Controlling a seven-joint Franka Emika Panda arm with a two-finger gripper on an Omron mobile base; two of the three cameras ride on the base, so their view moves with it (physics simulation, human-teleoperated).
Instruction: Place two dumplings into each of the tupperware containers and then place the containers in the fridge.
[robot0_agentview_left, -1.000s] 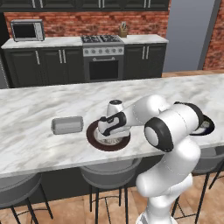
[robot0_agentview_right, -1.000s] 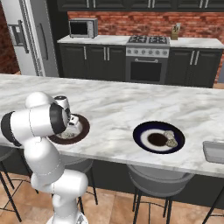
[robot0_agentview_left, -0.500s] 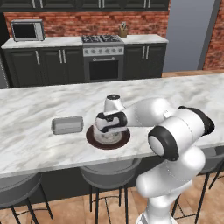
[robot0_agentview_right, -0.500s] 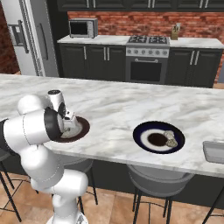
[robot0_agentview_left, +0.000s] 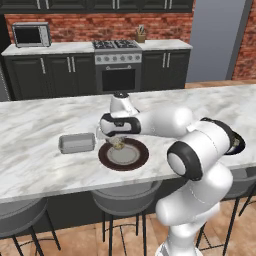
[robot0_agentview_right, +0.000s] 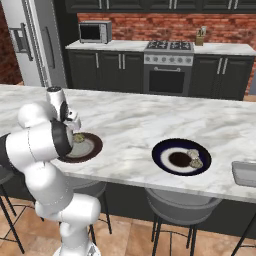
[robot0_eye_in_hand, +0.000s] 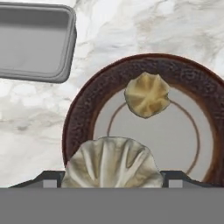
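The marble table (robot0_agentview_left: 45, 165) is seen carrying a brown-rimmed plate (robot0_agentview_left: 123, 154), over which the gripper (robot0_agentview_left: 117, 142) is raised on the white arm. In the hand view a large pale dumpling (robot0_eye_in_hand: 113, 162) is seen at 6 o'clock, held between the two dark finger tips (robot0_eye_in_hand: 51, 178) above the plate. The jaws are set wide on either side of it, and the pads press on it. A second, smaller yellowish dumpling (robot0_eye_in_hand: 147, 94) is seen on the plate's grey centre at about 12 o'clock from the first, apart from it.

A translucent grey tupperware container (robot0_agentview_left: 77, 143) is seen on the table just beside the plate, at about 9 o'clock from it in the left base view; in the hand view it appears at 10 o'clock, with nothing seen inside it. A second container (robot0_agentview_right: 245, 173) is cut by the frame edge at 3 o'clock in the right base view.

In the same view a dark blue-rimmed plate (robot0_agentview_right: 162, 150) is set well apart from the first plate, at 3 o'clock from it, and two further dumplings (robot0_agentview_right: 193, 158) are seen on its right part, close together. The silver-grey fridge (robot0_agentview_right: 29, 42) is seen at 10 o'clock, beyond the table, with its door closed.
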